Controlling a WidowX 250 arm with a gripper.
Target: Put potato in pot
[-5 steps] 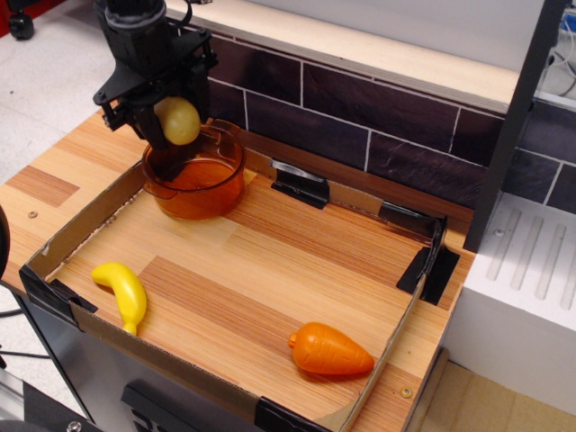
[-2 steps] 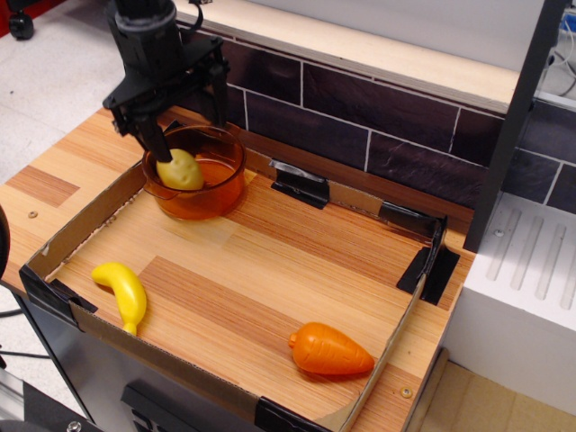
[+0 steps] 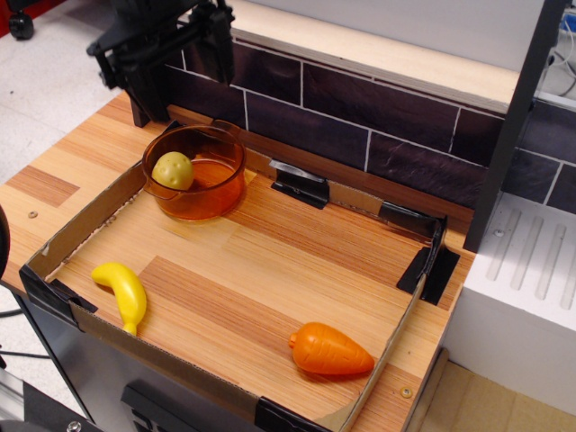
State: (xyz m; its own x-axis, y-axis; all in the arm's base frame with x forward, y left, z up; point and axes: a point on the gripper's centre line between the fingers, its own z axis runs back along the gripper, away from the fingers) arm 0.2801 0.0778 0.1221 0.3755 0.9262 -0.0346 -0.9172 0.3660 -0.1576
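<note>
The pale-yellow potato (image 3: 173,170) lies inside the amber-orange pot (image 3: 209,200), against its left wall. The pot stands at the back left of the cardboard-edged wooden tray (image 3: 270,261). My black gripper (image 3: 178,76) hangs open and empty above and behind the pot, its two fingers spread wide; one finger (image 3: 148,94) is at the left, the other (image 3: 219,45) at the right. Nothing is between the fingers.
A bright-yellow banana (image 3: 123,294) lies at the tray's front left. An orange carrot (image 3: 329,350) lies at the front right. A dark brick wall (image 3: 378,126) runs behind the tray, and a white unit (image 3: 522,279) stands at the right.
The gripper lowered the potato into the pot, let go of it, and rose up and back. The potato now rests in the pot.
</note>
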